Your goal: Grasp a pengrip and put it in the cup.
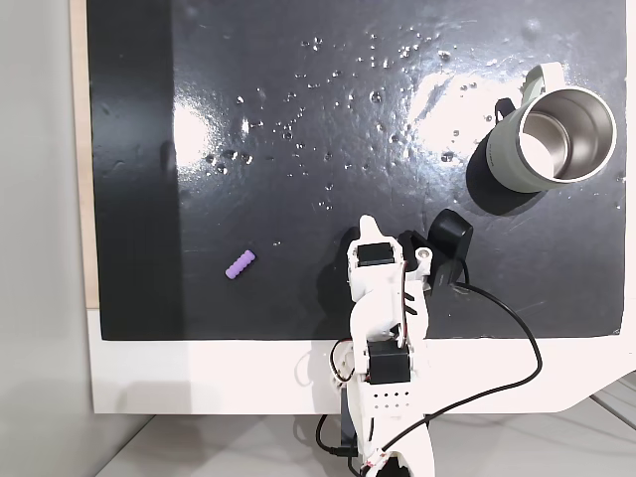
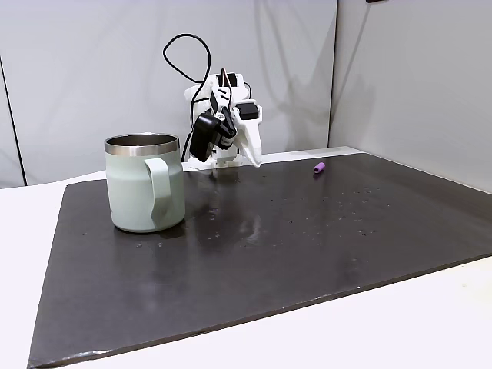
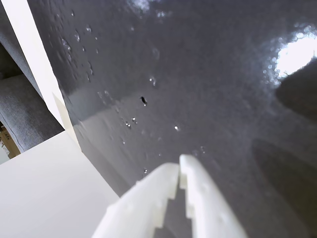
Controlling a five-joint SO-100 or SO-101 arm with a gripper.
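Gripper (image 3: 179, 166) pressed closed and empty, low over the mat (image 1: 298, 159), pengrip (image 1: 240, 264) lying loose on the mat well to its left in a fixed view, cup (image 1: 553, 137) upright far right.

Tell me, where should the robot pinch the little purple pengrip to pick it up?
Probably around its middle, coming straight down from above. The pengrip lies flat and slanted on the black mat, alone, so the closed gripper should open and turn its fingers across the ribbed tube's narrow sides.
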